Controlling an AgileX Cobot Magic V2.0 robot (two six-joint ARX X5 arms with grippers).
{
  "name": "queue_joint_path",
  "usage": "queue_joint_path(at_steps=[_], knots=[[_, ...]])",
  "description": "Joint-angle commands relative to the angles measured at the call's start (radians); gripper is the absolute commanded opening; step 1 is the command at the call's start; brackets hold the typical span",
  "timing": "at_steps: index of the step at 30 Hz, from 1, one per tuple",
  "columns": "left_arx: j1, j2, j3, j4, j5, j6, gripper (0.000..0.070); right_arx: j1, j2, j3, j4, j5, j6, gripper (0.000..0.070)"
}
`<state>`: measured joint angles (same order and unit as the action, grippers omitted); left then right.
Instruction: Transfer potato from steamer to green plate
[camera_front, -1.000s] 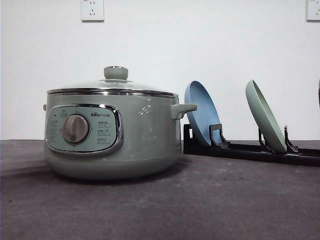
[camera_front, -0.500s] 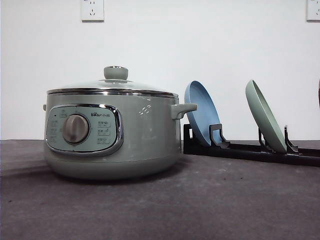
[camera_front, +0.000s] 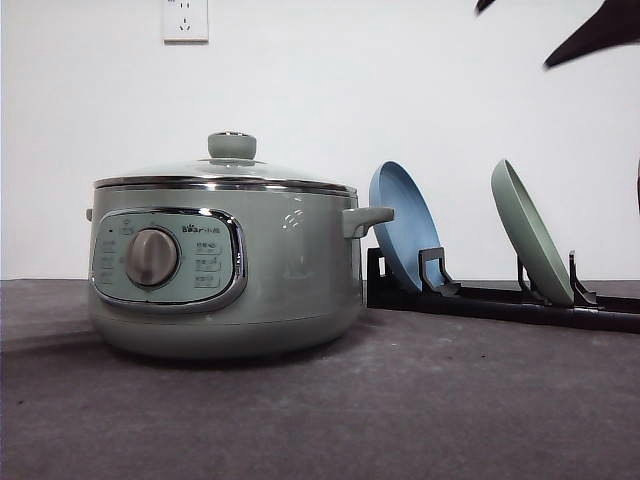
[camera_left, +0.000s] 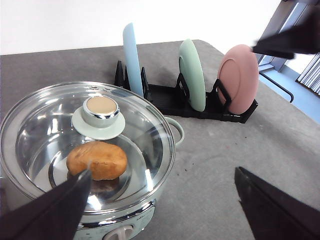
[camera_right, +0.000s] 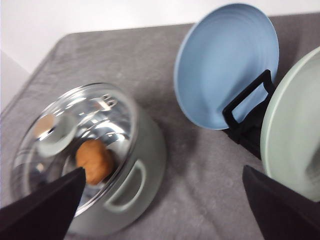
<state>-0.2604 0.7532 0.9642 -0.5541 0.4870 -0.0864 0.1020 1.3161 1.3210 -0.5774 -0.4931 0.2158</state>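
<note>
The potato (camera_left: 97, 160) lies inside the steamer (camera_front: 225, 265), under its shut glass lid (camera_left: 60, 130); the right wrist view also shows the potato (camera_right: 94, 161) through the lid. The green plate (camera_front: 530, 232) stands on edge in a black rack (camera_front: 500, 298), right of a blue plate (camera_front: 403, 222). My left gripper (camera_left: 162, 172) hovers open above the steamer's near side, holding nothing. High above the plates, my right gripper (camera_front: 513, 38) is open and empty, with the green plate (camera_right: 295, 130) close beside it.
A pink plate (camera_left: 237, 77) stands at the rack's far end, beyond the green plate (camera_left: 192, 75). Dark grey cloth (camera_front: 400, 400) covers the table in front of the steamer and rack. A white wall stands close behind.
Dark fingers of my right gripper have come into the top right of the front view. The steamer and plates have not moved.
</note>
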Motion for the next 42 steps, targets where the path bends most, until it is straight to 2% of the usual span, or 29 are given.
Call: queue_joint_path(at_steps=[1, 8, 14, 16, 18, 22, 27, 28, 35, 42], knots=[[-0.006, 0.005, 0.026, 0.009, 0.008, 0.019, 0.0595, -0.008, 0.100, 0.083, 0.000, 0.005, 0.023, 0.0635], [-0.006, 0.005, 0.026, 0.009, 0.008, 0.019, 0.0595, -0.050, 0.386, 0.335, -0.059, 0.060, 0.060, 0.0633], [-0.006, 0.005, 0.026, 0.008, 0.008, 0.019, 0.0595, -0.061, 0.520, 0.420, -0.058, 0.069, 0.066, 0.0610], [-0.006, 0.005, 0.026, 0.008, 0.008, 0.019, 0.0595, -0.061, 0.548, 0.422, -0.052, 0.076, 0.065, 0.0580], [-0.006, 0.005, 0.026, 0.009, 0.008, 0.019, 0.0595, -0.061, 0.569, 0.422, -0.051, 0.076, 0.065, 0.0491], [-0.006, 0.005, 0.026, 0.008, 0.008, 0.019, 0.0595, -0.061, 0.594, 0.421, -0.047, 0.079, 0.058, 0.0265], [-0.006, 0.005, 0.026, 0.008, 0.008, 0.019, 0.0595, -0.061, 0.595, 0.421, -0.047, 0.079, 0.058, 0.0032], [-0.006, 0.005, 0.026, 0.008, 0.008, 0.019, 0.0595, -0.061, 0.595, 0.421, -0.048, 0.079, 0.058, 0.0004], [-0.006, 0.005, 0.026, 0.008, 0.008, 0.020, 0.0595, -0.060, 0.569, 0.422, -0.059, 0.065, 0.062, 0.0004], [-0.006, 0.005, 0.026, 0.008, 0.008, 0.020, 0.0595, -0.057, 0.428, 0.422, -0.090, -0.021, 0.071, 0.0004]])
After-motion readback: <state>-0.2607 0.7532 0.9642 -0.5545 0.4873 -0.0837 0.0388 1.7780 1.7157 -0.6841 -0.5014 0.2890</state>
